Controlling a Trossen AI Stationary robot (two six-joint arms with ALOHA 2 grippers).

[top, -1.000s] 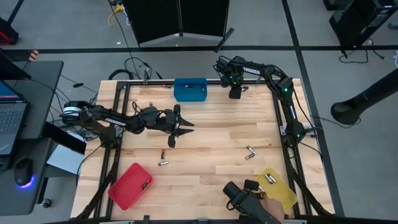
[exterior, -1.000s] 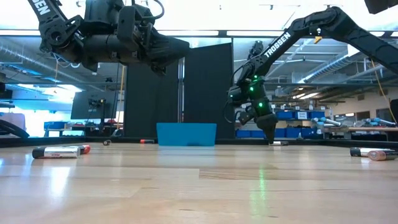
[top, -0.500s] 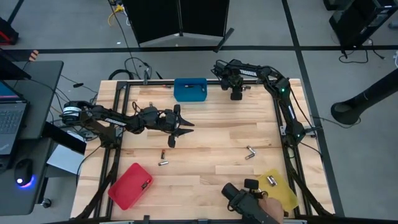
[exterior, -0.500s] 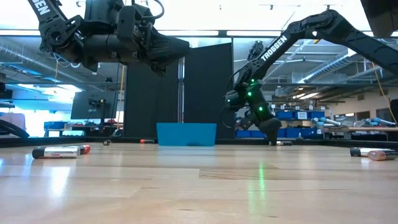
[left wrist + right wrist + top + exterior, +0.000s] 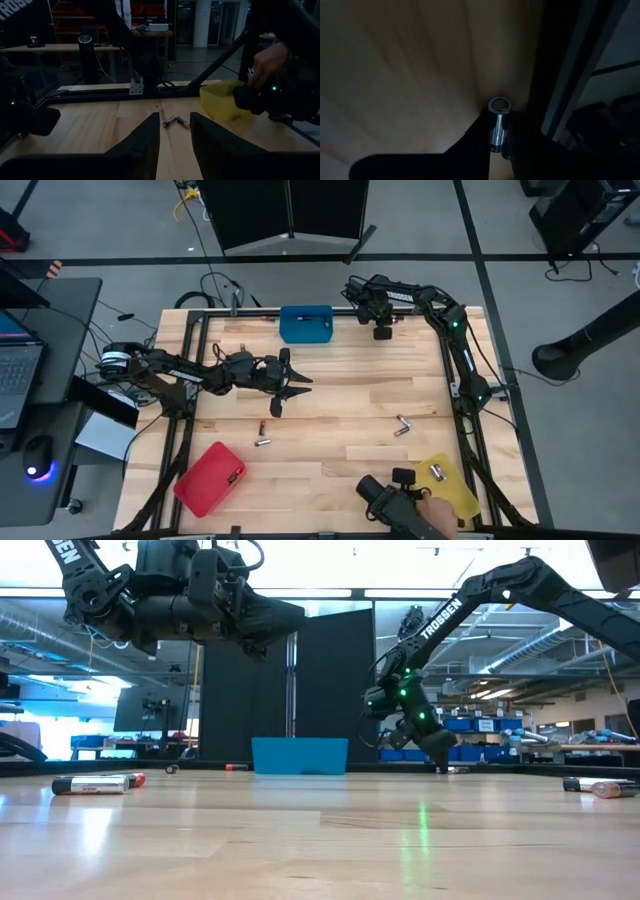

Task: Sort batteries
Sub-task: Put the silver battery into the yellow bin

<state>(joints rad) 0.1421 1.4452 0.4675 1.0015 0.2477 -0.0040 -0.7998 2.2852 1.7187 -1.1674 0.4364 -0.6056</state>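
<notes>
Silvery battery [image 5: 498, 126] lies at the table's back edge, just right of the blue bin [image 5: 306, 324], grasped between your right gripper [image 5: 381, 332] fingers. Lift it next; left gripper [image 5: 283, 385] hovers released.

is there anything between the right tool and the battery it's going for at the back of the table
Nothing visible. In the right wrist view the right tool already has its fingers on either side of a silvery battery lying on the wood close to the table's dark frame rail. The left tool hangs over the table's middle.
</notes>
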